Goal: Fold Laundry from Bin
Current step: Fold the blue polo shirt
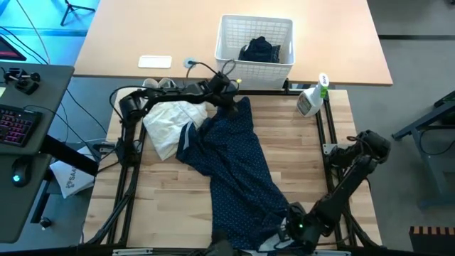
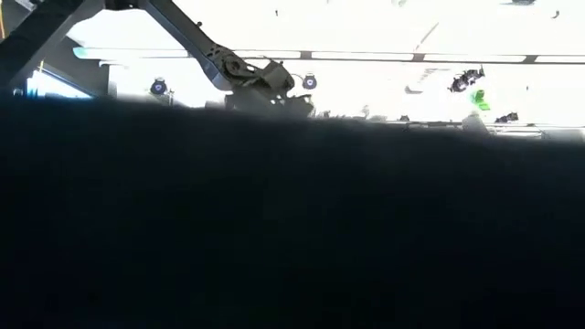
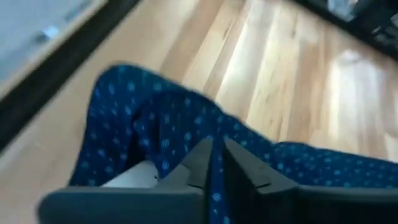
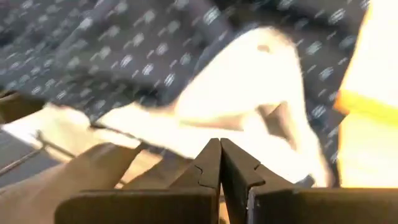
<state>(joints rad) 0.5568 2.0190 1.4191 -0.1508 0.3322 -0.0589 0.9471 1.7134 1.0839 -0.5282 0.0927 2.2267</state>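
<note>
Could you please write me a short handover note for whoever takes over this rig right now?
Left claw: shut on the far edge of the dotted navy shirt, near the bin.
Right claw: shut at the table's near edge, over the shirt's near end; whether it pinches cloth is unclear.
A dark garment remains in the bin; a white cloth lies beside the shirt.
Done: shirt is out, stretched lengthwise.
Left: flatten, fold, then the rest.

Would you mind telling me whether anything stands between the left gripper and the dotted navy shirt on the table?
Nothing visible does. The left gripper is shut on the dotted navy shirt at its far edge, near the bin; the left wrist view shows dotted fabric pinched between the fingers. A white cloth lies beside it.
</note>
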